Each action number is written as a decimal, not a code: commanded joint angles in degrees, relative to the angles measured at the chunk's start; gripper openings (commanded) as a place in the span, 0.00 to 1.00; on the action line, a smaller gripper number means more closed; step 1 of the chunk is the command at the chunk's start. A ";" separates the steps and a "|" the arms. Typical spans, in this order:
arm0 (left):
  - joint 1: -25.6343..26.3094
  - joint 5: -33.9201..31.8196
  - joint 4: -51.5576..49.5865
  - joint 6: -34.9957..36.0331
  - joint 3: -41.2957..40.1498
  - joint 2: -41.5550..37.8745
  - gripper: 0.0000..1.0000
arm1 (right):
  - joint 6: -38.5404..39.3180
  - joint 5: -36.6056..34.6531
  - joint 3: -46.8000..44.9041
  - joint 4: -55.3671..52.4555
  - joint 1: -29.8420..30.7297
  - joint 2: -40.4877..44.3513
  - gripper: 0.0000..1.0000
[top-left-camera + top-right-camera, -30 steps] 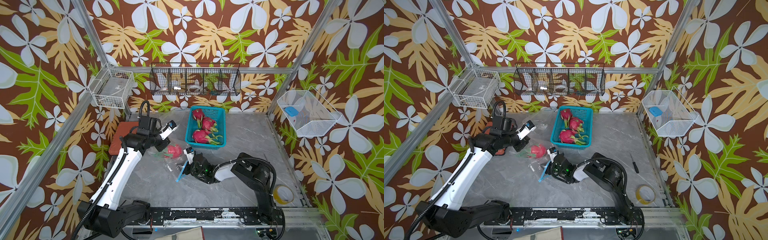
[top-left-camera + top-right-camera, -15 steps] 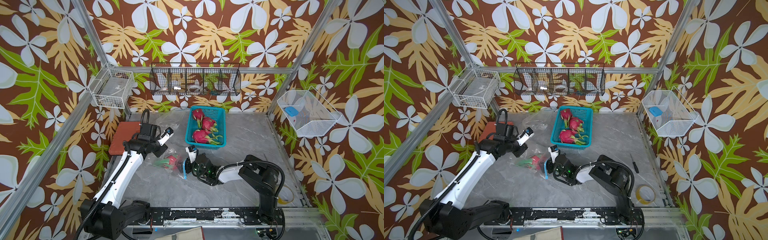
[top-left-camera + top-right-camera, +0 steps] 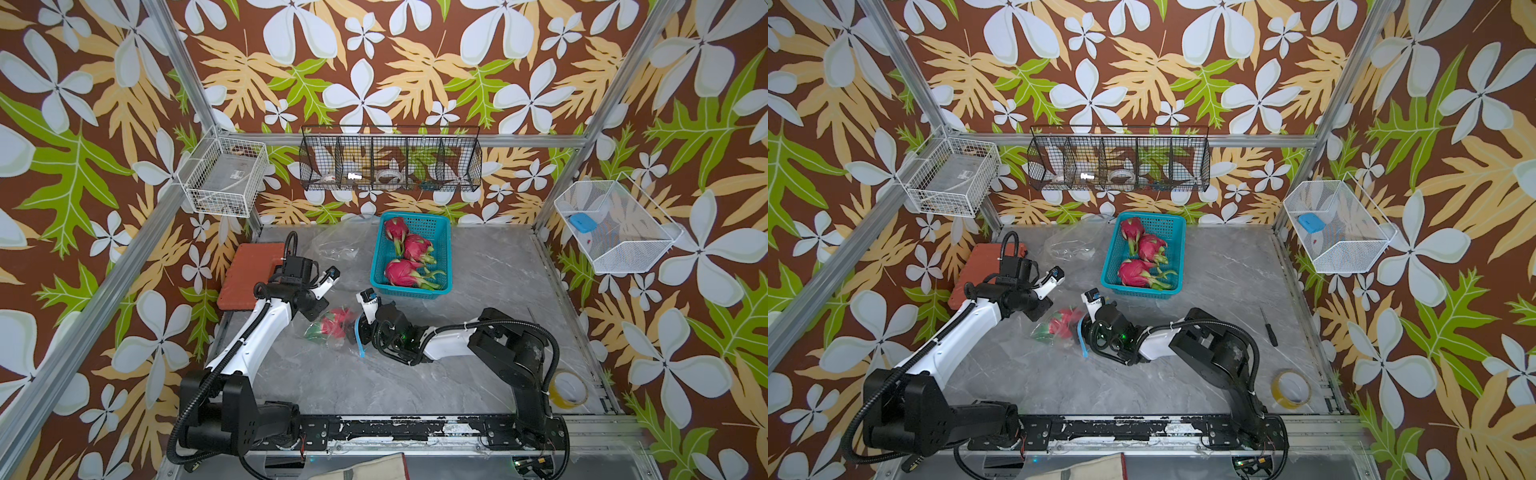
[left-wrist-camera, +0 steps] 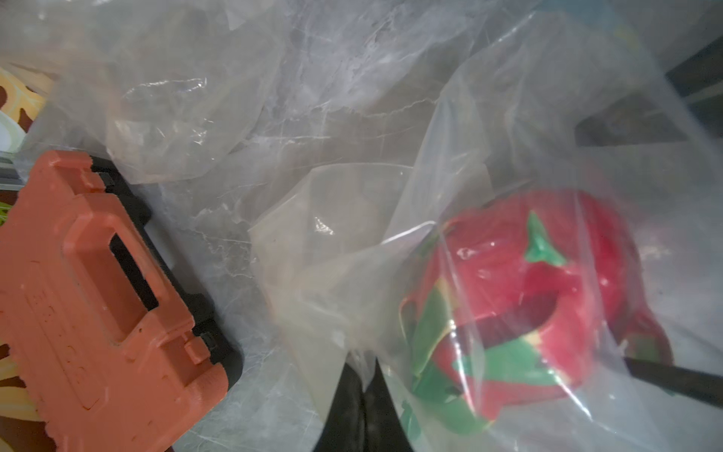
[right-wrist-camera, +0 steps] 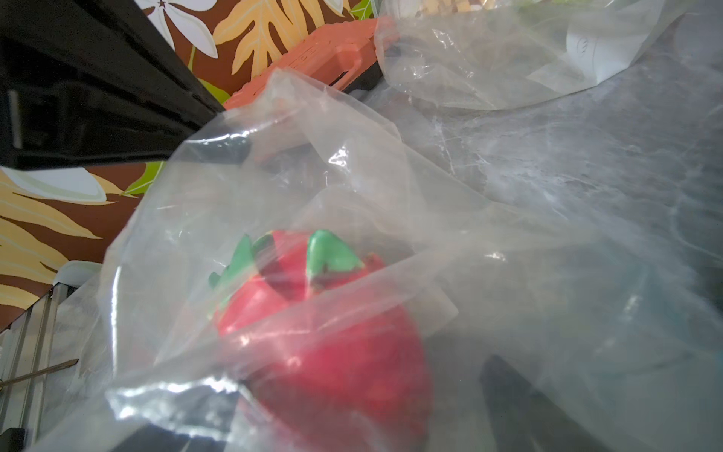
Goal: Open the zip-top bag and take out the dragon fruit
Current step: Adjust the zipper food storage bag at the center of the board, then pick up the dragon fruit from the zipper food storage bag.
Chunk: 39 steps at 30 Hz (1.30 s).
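Note:
A clear zip-top bag (image 3: 328, 332) with a blue zip strip lies on the grey table, left of centre. It holds one red dragon fruit (image 3: 337, 322) with green tips. My left gripper (image 4: 362, 375) is shut on a fold of the bag's plastic beside the fruit (image 4: 528, 293). My right gripper (image 3: 360, 330) stands open at the bag's mouth. The fruit (image 5: 332, 352) sits between its spread fingers (image 5: 520, 399), seen through the film. Three more dragon fruit (image 3: 401, 272) lie in the teal basket (image 3: 448, 249).
An orange tool case (image 3: 249, 274) lies at the left edge behind my left arm. An empty clear bag (image 3: 332, 245) is at the back. A screwdriver (image 3: 1268, 328) and a tape roll (image 3: 567, 388) lie at the right. Wire baskets hang on the walls.
My left gripper has brought the bag with the fruit down towards the front. My right gripper has opened wide at the bag's mouth.

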State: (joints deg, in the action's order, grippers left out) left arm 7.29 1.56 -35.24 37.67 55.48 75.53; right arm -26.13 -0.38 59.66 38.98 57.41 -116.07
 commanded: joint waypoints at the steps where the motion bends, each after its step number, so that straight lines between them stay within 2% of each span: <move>1: -0.02 1.48 1.23 -0.02 -0.81 -0.37 0.00 | 1.06 -0.05 0.43 -4.04 0.14 -0.68 0.94; 5: -0.02 3.36 0.54 -0.12 -0.99 -0.82 0.00 | 2.27 1.32 1.49 -5.07 0.66 -2.93 1.00; 12: -0.01 2.96 3.24 1.13 -4.69 0.07 0.00 | 7.34 2.69 5.22 -1.96 0.98 -3.97 1.00; 15: -0.01 2.09 6.41 0.96 -6.35 2.61 0.00 | 9.91 2.84 7.87 -2.26 1.04 -4.94 1.00; 20: 0.18 3.78 8.05 -0.42 -4.71 7.48 0.00 | 11.05 2.84 9.37 0.80 0.97 -7.18 1.00; 28: 1.84 2.66 9.66 2.01 -4.60 12.20 0.00 | 11.11 11.80 14.27 8.11 0.35 -11.85 1.00; 33: 3.91 4.58 8.82 1.88 -4.02 12.89 0.00 | 9.81 14.81 17.64 9.44 0.12 -14.11 1.00; 36: 4.57 5.34 7.79 1.63 -3.81 12.89 0.00 | 7.32 13.67 18.28 10.61 -0.45 -14.65 1.00; 39: 4.66 6.08 6.26 2.05 -3.69 12.05 0.00 | 2.11 15.02 19.25 11.70 -1.79 -15.85 0.86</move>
State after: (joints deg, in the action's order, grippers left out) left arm 10.68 -5.63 -19.84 39.75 52.12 87.99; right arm -18.65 11.97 77.41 41.80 56.34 -131.13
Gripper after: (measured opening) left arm 0.064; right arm 0.920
